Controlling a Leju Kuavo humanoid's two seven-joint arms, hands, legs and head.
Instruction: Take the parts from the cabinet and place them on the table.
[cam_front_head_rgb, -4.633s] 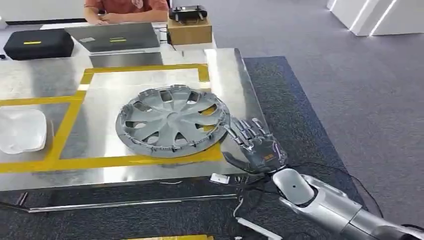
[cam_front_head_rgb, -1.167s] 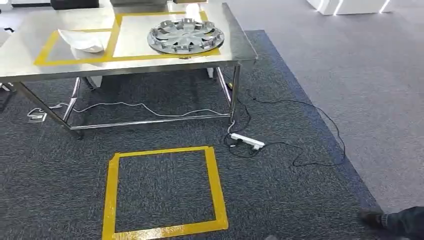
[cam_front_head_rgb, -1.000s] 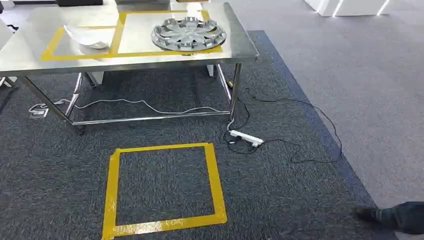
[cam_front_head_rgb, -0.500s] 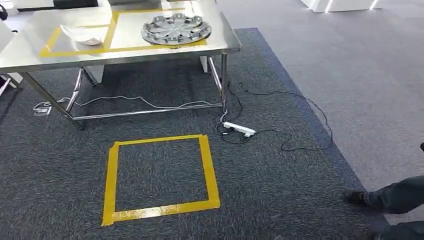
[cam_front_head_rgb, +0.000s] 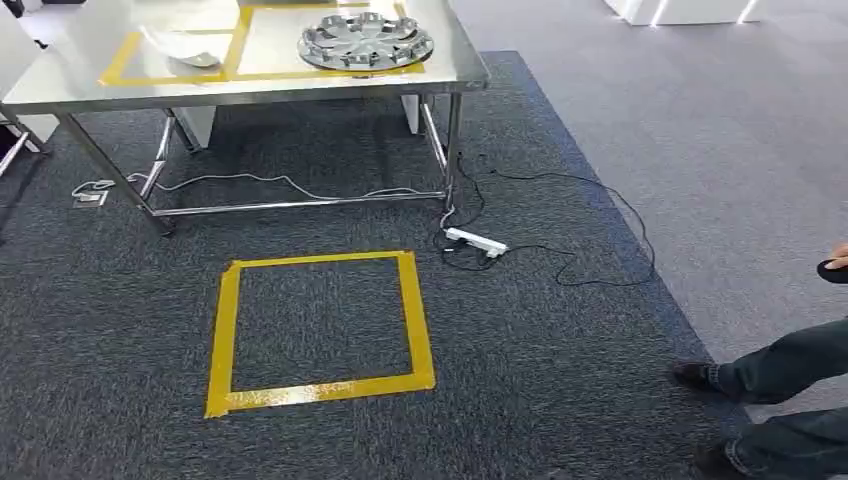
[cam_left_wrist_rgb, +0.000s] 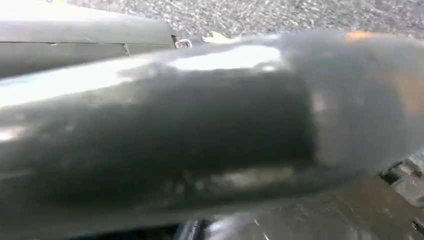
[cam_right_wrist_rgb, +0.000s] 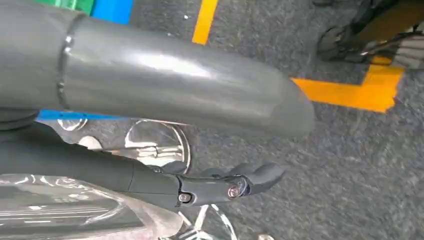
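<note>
On steel table (cam_front_head_rgb: 300, 88): hubcap (cam_front_head_rgb: 366, 42) | dark carpet (cam_front_head_rgb: 560, 380), yellow tape sq (cam_front_head_rgb: 318, 330) | R hand (cam_right_wrist_rgb: 220, 187) empty, fingers apart | L hand unclear

Glossy plastic hubcap (cam_front_head_rgb: 366, 41) on brushed-metal table (cam_front_head_rgb: 300, 92) (carpet (cam_front_head_rgb: 560, 370) rough, matt).

A dark grey carpet (cam_front_head_rgb: 560, 380) bore a yellow tape square (cam_front_head_rgb: 318, 331); a steel-legged metal table (cam_front_head_rgb: 455, 75) stood far left.
</note>
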